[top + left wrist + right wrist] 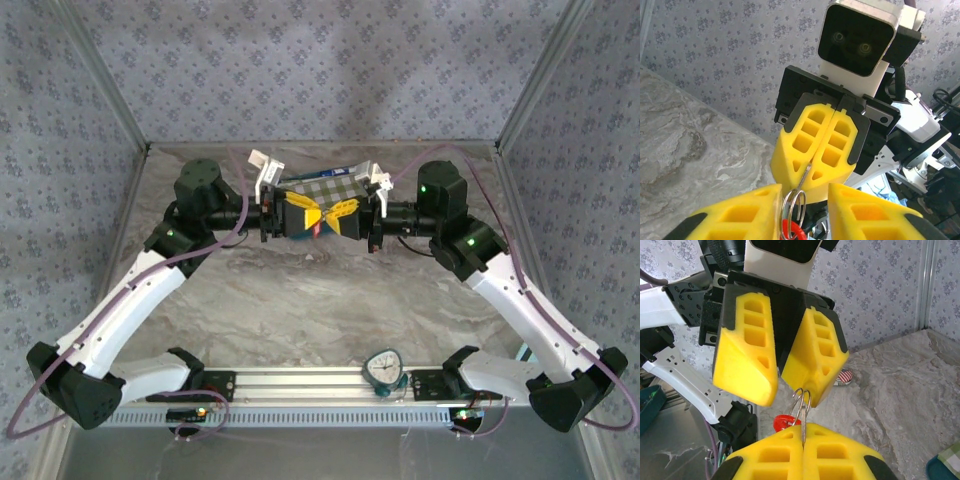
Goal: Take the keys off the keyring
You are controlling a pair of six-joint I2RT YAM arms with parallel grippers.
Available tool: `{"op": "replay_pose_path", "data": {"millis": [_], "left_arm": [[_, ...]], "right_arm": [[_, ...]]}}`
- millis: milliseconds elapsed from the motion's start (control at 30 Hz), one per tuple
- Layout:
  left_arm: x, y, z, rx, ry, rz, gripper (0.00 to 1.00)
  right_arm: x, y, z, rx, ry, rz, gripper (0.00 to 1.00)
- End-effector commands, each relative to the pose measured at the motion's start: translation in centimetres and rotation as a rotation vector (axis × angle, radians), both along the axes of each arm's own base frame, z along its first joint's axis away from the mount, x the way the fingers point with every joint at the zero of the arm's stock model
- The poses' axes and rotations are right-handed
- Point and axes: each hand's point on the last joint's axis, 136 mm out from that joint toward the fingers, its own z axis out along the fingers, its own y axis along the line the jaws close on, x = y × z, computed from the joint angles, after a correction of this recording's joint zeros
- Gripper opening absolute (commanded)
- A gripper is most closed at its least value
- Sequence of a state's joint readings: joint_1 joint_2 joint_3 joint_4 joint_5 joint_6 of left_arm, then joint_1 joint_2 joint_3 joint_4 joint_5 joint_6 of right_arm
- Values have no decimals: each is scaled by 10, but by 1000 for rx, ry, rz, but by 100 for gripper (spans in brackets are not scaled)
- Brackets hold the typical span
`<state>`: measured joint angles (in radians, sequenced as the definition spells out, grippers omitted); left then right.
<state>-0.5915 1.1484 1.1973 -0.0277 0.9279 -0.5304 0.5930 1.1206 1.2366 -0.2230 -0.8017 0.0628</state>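
Now | right gripper (802, 429) clamped shut on keyring (802, 399), held in the air over the table's (300, 300) far middle | left gripper (790, 390) fingers apart, ring between their tips | red tag (784, 421) beside ring

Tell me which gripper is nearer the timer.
Right. The right gripper hangs beyond the timer, slightly to its left; the left gripper sits farther left.

We see bright, even, diffuse light in every view, with only faint soft shadows under the arms on the worktop (300, 300). The wrist views blur at their lower edge close to the lens, white parts look slightly washed out, and the keyring (802, 407) shows a thin glint.
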Motion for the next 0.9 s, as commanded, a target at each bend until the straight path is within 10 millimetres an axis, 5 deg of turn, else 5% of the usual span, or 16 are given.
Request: {"op": "replay_pose_path", "data": {"millis": [0, 300, 867], "left_arm": [[-8, 0, 13, -17, -43, -29, 24], [-2, 2, 14, -20, -45, 14, 0], [16, 13, 21, -99, -1, 110, 4]], "right_arm": [[-3, -2, 13, 18, -11, 15, 0], [0, -3, 15, 23, -24, -1, 0], [-12, 0, 0, 14, -86, -19, 0]]}}
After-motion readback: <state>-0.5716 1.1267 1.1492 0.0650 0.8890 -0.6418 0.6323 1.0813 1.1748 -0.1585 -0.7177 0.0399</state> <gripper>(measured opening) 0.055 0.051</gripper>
